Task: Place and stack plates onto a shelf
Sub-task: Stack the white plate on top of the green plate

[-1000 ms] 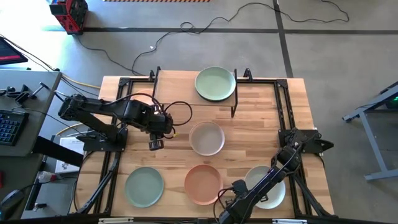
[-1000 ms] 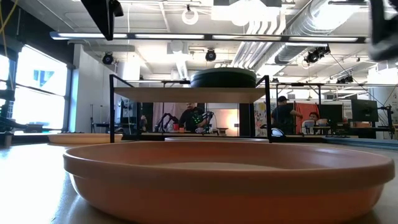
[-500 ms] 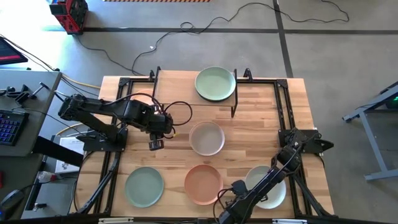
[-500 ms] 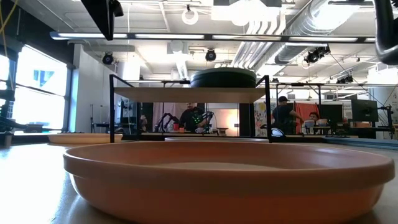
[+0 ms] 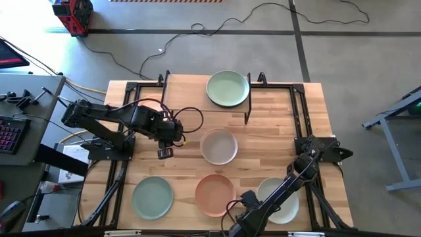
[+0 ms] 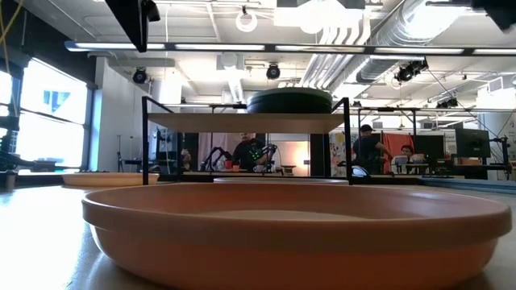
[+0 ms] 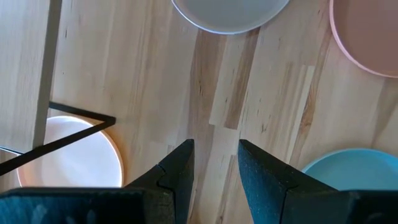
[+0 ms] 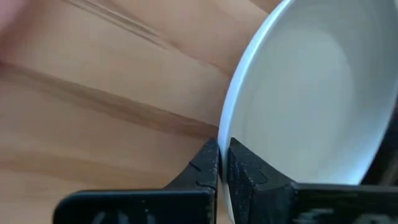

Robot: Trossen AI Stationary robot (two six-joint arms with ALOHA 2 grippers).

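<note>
Whitish plate near the table's front right corner has its rim pinched between my right gripper fingers, jaws clamped tight on that edge, seen close in the right wrist view; from above, the right gripper sits at this plate's left edge, just beside the peach plate; bare wood lies between them, a narrow gap; a pale green plate lies front left, a greyish plate mid-table, and a sage green plate rests on the shelf at the back; my left gripper hovers left of centre, jaws parted, holding nothing.
</note>
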